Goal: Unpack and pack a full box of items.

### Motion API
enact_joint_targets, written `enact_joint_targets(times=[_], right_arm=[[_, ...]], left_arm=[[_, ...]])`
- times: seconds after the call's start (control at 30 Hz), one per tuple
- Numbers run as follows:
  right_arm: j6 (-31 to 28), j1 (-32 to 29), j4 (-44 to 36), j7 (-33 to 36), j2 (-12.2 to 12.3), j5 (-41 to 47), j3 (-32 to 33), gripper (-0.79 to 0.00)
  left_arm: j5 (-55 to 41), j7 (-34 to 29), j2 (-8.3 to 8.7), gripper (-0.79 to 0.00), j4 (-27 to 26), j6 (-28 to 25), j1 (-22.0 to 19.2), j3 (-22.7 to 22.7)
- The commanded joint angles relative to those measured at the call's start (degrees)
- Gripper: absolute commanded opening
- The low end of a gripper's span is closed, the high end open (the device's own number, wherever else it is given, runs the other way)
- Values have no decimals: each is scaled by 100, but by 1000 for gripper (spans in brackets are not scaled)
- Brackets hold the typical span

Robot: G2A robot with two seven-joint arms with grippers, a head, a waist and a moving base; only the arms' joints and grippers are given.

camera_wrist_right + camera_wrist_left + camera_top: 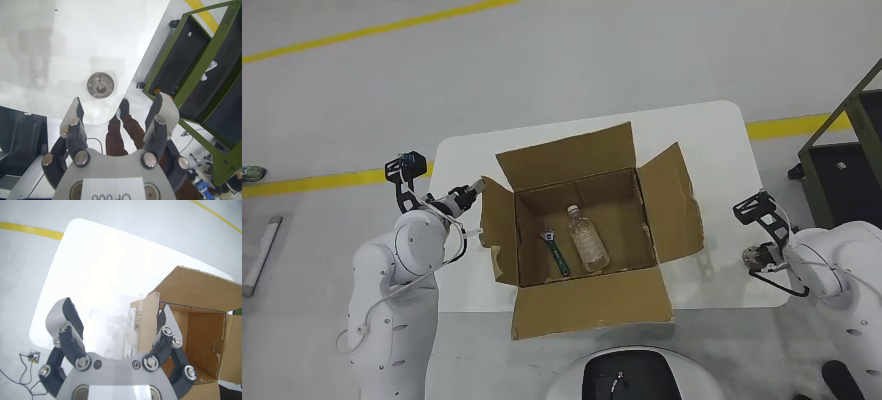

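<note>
Left gripper [115, 311] hung wide open and empty, right at the far corner of the box's [592, 300] left flap; whether a pad touched the cardboard, I could not tell. Right gripper [117, 100] was spread open as well, holding nothing, well out past the box's right flap above a rounded corner of the table [702, 130]. That table was smooth, glossy white with rounded corners, standing on a pale grey floor crossed by a yellow line [342, 35] beyond the box's far side. A green metal frame cart [842, 140] stood off to the box's right. Near the right gripper a round steel flange [100, 87] lay flat on the white top. And the box: brown corrugated cardboard, four flaps folded outward, edges torn and ragged, the near flap reaching over the table's front edge. On its floor lay a clear plastic bottle [588, 240] on its side, with a green-handled wrench [556, 252] just to its left. A broad stretch of white top ran beyond the right flap, a narrower strip past the left one
</note>
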Motion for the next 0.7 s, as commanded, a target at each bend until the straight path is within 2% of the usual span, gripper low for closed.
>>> enact_joint_targets(times=[0.0, 0.03, 0.07, 0.1, 0.13, 0.17, 0.23, 0.27, 0.4, 0.67], right_arm=[[-64, 41, 47, 42, 7, 69, 10, 0], [-59, 60, 87, 44, 6, 155, 16, -71], [-108, 78, 165, 106, 9, 216, 4, -440], [-137, 119, 217, 153, 15, 179, -12, -505], [-142, 149, 291, 187, 15, 165, -53, -496], [-154, 188, 350, 192, 13, 209, -94, -582], [-165, 254, 479, 220, 13, 212, -172, -600], [-155, 294, 519, 220, 12, 201, -207, -554], [-143, 403, 709, 249, 9, 212, -342, -489], [-113, 466, 856, 257, 16, 160, -488, -489]], left_arm=[[0, 0, 0, 0, 0, 0, 0, 0], [0, 0, 0, 0, 0, 0, 0, 0], [0, 0, 0, 0, 0, 0, 0, 0], [0, 0, 0, 0, 0, 0, 0, 0], [0, 0, 0, 0, 0, 0, 0, 0], [0, 0, 0, 0, 0, 0, 0, 0], [0, 0, 0, 0, 0, 0, 0, 0], [0, 0, 0, 0, 0, 0, 0, 0], [0, 0, 0, 0, 0, 0, 0, 0], [0, 0, 0, 0, 0, 0, 0, 0]])
